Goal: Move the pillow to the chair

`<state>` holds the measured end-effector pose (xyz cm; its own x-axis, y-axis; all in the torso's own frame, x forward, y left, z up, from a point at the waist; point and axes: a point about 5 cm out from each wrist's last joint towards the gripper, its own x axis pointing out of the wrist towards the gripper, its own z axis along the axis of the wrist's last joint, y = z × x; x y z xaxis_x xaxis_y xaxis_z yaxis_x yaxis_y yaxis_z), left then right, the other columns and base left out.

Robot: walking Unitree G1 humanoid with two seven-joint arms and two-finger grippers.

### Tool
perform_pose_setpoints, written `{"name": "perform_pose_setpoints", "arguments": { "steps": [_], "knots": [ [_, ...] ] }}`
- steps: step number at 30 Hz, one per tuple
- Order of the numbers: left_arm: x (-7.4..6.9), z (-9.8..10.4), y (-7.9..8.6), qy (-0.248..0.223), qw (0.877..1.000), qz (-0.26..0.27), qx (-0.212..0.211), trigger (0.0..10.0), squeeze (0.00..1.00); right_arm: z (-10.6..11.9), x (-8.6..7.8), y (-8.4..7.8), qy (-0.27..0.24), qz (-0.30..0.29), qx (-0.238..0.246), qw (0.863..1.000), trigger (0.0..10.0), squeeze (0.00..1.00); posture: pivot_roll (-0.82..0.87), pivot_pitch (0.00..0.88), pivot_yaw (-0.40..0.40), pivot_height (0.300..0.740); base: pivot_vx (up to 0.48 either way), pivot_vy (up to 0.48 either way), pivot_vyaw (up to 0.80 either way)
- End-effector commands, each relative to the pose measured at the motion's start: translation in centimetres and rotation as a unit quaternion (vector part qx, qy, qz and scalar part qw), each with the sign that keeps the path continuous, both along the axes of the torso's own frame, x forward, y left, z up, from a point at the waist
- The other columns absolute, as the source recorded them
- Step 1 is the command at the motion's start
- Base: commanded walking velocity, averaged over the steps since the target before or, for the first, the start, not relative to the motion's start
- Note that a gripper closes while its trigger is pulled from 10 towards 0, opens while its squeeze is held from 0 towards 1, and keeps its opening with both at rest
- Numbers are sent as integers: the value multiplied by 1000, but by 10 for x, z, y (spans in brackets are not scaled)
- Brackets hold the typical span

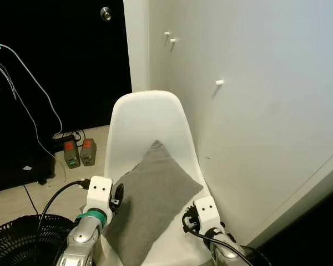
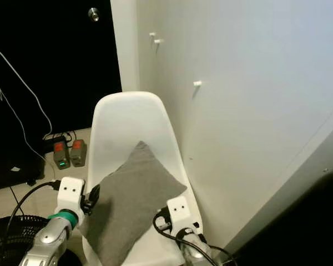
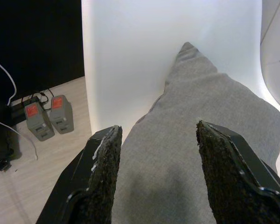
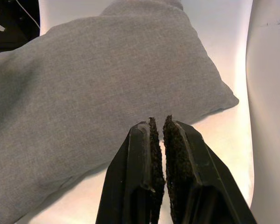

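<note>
A: What's cut off or hard to see?
B: The pillow's [image 1: 151,202] lower corner runs out of the head views, and the black basket [image 1: 22,238] on the floor is only partly in frame. The dark area left of the chair [image 1: 147,124] shows little beyond cables.
A: Where's the pillow?
B: One grey pillow lies on the seat of the one white chair, its top corner leaning against the backrest.
A: And the jaws?
B: The left gripper [image 3: 156,175] is spread wide above the pillow's left edge, grasping nothing. The right gripper [image 4: 159,140] is clenched, empty, just beside the pillow's right edge.
A: Anything else countable?
B: Two grey battery packs [image 1: 79,152] with red tops on the floor, and three white pegs [image 1: 218,82] on the wall.
</note>
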<state>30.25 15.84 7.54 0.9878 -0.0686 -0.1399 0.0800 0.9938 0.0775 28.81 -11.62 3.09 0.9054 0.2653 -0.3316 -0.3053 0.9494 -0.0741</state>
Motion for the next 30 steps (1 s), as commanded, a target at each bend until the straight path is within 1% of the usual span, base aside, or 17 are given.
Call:
{"name": "perform_pose_setpoints", "arguments": {
  "steps": [1,17,19,22,27,30],
  "knots": [
    [-5,-6,3,9,1000,6,1,10000,0,-6,-4,-1,12,-2,4,1000,10000,0,-88,49,69,740,0,0,0],
    [-7,-9,2,11,1000,3,1,10000,0,-8,-7,-1,8,1,1,1000,10000,0,-89,45,74,740,0,0,0],
    [-8,-9,1,12,1000,1,2,10000,0,-9,-6,-3,8,-8,-6,1000,10000,0,-92,44,75,740,0,0,0],
    [-8,-10,2,12,1000,1,3,10000,0,-12,-7,-3,19,-17,-2,1000,10000,0,-89,43,70,740,0,0,0],
    [-7,-9,2,10,1000,4,4,10000,0,-14,-8,-1,26,-7,-1,1000,10000,0,-89,43,70,740,0,0,0],
    [-9,-8,3,10,1000,7,3,10000,0,-14,-8,3,25,0,-2,1000,10000,0,-73,57,66,740,0,0,0]
  ]
}}
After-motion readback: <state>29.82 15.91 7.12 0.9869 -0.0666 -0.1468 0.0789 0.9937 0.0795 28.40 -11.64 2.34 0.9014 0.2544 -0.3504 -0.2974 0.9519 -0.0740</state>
